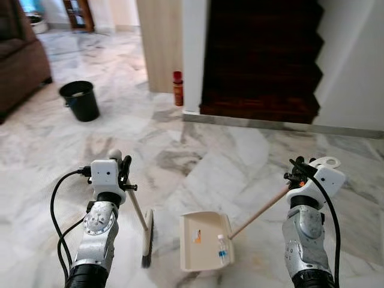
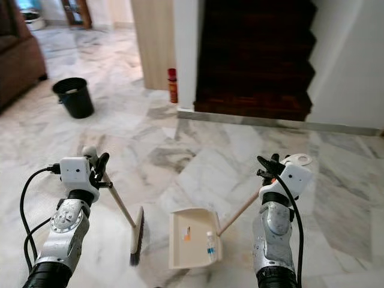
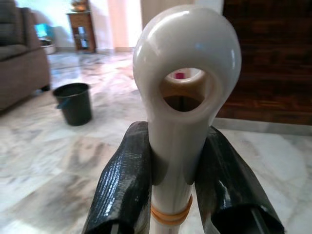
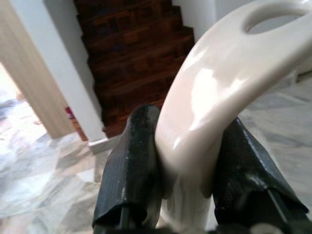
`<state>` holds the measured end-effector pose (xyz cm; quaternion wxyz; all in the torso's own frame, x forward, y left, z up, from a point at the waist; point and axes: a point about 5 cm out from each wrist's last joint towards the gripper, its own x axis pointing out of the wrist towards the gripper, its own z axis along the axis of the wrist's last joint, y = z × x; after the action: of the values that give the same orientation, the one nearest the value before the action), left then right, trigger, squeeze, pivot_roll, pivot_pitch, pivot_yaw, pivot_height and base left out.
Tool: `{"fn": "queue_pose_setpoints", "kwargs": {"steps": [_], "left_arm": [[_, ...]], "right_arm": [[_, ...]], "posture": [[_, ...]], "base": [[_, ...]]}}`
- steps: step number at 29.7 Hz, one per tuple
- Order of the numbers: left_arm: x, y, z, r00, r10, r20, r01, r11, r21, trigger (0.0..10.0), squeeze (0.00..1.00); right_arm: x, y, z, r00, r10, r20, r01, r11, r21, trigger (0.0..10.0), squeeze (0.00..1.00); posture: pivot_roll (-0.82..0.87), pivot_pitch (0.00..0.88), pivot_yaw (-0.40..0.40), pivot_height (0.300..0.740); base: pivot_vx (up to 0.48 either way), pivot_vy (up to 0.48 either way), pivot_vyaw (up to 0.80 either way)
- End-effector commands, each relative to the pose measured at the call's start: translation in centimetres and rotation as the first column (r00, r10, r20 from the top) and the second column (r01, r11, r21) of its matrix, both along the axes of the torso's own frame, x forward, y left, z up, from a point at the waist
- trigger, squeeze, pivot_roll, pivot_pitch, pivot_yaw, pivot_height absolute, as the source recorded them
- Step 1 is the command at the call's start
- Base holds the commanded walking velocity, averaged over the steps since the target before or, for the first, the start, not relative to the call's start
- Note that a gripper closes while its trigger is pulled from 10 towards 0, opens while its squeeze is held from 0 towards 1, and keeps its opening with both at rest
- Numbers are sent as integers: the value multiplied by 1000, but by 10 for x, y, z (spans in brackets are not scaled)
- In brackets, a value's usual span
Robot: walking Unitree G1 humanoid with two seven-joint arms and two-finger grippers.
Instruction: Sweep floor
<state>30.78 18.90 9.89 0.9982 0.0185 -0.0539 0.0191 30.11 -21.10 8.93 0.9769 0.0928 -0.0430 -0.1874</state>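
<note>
Left pincer (image 1: 125,170) clamping the cream-handled broom (image 1: 146,237), bristles resting on the grey-veined marble floor (image 1: 210,162). Right pincer (image 1: 298,170) gripping the cream plastic dustpan (image 1: 204,240), lying beside the broom, carrying a small clear bottle (image 1: 222,248). Black bucket (image 1: 80,100) standing well apart.

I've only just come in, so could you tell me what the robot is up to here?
The robot is sweeping a marble floor. Its left gripper is shut on the handle of a small broom, whose head rests on the floor beside a cream dustpan. The right gripper is shut on the dustpan's long handle. The pan sits flat and already holds a small clear bottle and an orange scrap. A black bucket stands further off near the sofa.
</note>
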Motion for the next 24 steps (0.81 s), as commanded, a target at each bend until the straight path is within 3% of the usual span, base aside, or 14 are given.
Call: {"fn": "queue_pose_setpoints", "kwargs": {"steps": [1,7,13,24], "left_arm": [[3,1,14,998,-5,55,4,1000,21,10000,0],[3,2,14,999,1,53,-3,1000,21,10000,0],[3,1,14,999,1,48,-2,1000,23,10000,0],[3,1,14,999,2,49,-3,1000,23,10000,0]], "right_arm": [[5,2,16,998,7,68,-7,1000,2,10000,0],[6,3,15,998,10,65,-11,1000,6,10000,0],[6,3,16,997,15,69,-16,1000,19,10000,0],[8,6,16,997,43,61,-44,999,11,10000,0]], "posture": [[-84,0,10,740],[-83,0,7,740],[-83,0,4,740],[-83,0,0,740]], "base": [[0,0,800],[0,0,760],[0,0,0],[370,0,0]]}}
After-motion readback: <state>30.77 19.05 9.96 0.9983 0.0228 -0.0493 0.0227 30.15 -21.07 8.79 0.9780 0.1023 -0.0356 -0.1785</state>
